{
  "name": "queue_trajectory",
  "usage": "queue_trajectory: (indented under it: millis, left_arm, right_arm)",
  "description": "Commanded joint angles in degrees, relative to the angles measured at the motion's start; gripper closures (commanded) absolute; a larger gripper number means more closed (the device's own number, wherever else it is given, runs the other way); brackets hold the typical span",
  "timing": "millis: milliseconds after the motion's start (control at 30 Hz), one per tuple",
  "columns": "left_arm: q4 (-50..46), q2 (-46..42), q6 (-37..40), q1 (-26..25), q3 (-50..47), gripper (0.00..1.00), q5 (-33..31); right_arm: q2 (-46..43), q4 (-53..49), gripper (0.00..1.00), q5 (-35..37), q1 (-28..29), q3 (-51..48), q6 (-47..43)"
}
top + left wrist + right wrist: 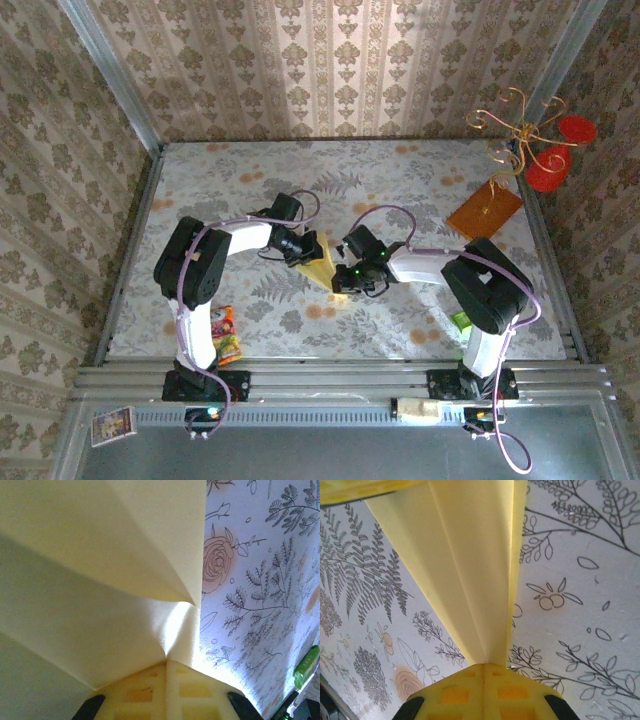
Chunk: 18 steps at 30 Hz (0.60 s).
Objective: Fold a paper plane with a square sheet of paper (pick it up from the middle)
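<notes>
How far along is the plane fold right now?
Done: the paper is folded, not a flat square. It shows long creases and layered flaps that narrow to a strip. In hand: the left gripper and right gripper are both shut on it, at opposite ends. Left: the flaps at the left gripper look loose, so probably final creasing, then release.

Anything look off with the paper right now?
The paper puckers softly just ahead of the left tool, where its folded flap ends, instead of lying flat. At the right tool the folds look straight.
</notes>
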Motion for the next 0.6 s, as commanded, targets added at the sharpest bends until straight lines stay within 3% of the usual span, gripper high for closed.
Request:
queue_trajectory:
  millis: [0,400,567]
  left_arm:
    - [-8.2,5.3,1.6,0.1,-2.5,0.94,-10.4]
    - [-7.5,4.6,1.8,-0.6,-1.6,0.94,-8.6]
    - [-7.1,4.5,1.6,-0.9,-1.5,0.94,-8.4]
  right_arm:
    - [-1.0,-9.0,0.99,-2.2,0.3,-2.7,0.5]
    - [-9.1,-6.3,0.95,-0.7,0.3,-2.8,-1.8]
    - [-4.6,-5.1,0.93,0.9,0.3,1.8,-0.8]
